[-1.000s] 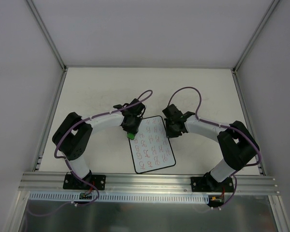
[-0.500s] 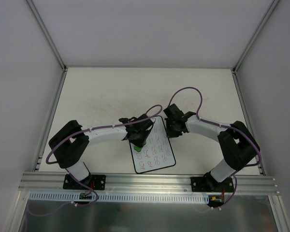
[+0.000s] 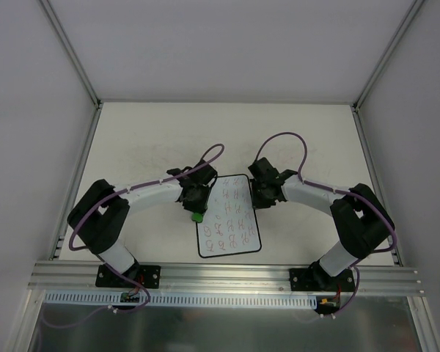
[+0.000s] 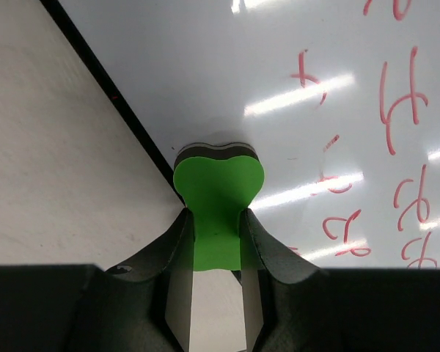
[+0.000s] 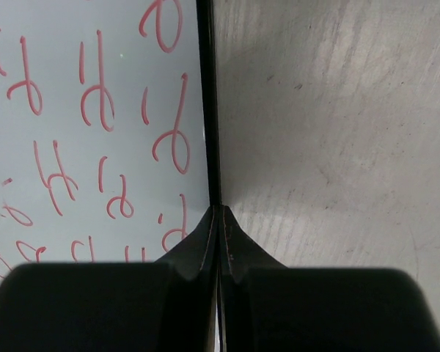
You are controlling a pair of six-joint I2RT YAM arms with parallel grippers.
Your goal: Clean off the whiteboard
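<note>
At the whiteboard's (image 4: 227,66) left edge, mid-erase: left hand (image 4: 216,242) clamps green eraser (image 4: 216,183), right hand (image 5: 218,220) pinched closed; next, probably a sweep across red scribbles (image 4: 396,95).

the top camera looks down from high behind the near edge, taking in the whole table (image 3: 147,139). each wrist camera sits close over the whiteboard (image 3: 231,220), looking down: the left gripper (image 4: 215,224), with green eraser (image 4: 217,183), at the board's left border, the right gripper (image 5: 218,220) at its right border.
</note>
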